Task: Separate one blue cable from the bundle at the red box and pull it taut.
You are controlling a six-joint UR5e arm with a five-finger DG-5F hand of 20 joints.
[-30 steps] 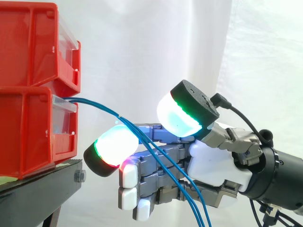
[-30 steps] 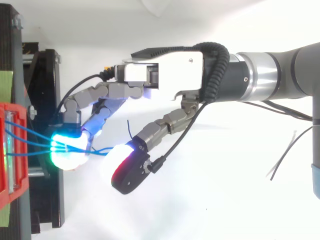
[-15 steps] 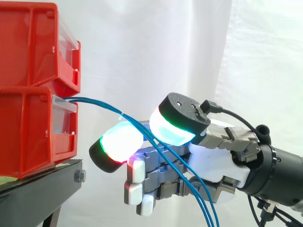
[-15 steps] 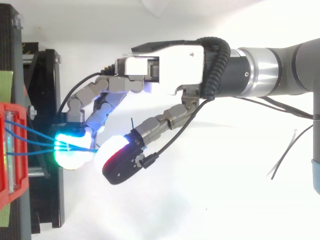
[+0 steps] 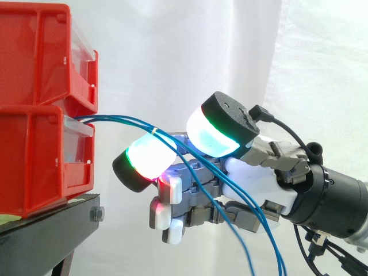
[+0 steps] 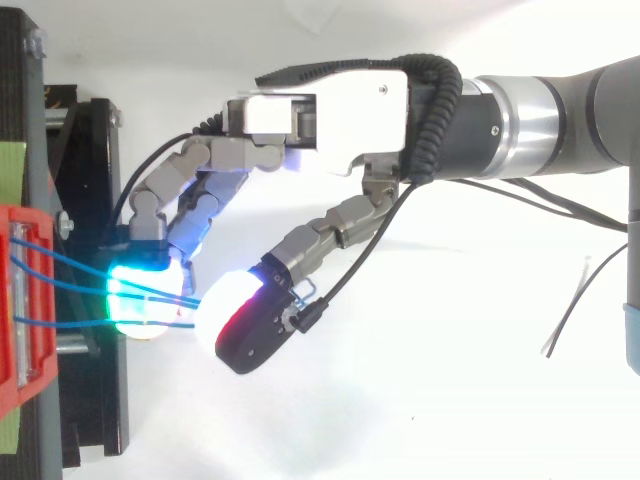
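Blue cables (image 5: pixel 109 119) exit the lower red bin (image 5: pixel 34 161), arc right over one glowing pad (image 5: pixel 150 161), then descend across the hand (image 5: pixel 256 183), its fingers not closed round them.

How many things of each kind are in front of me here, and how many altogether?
red bins: 2
blue cables: 3
black stand: 1
robot hand: 1
Total: 7
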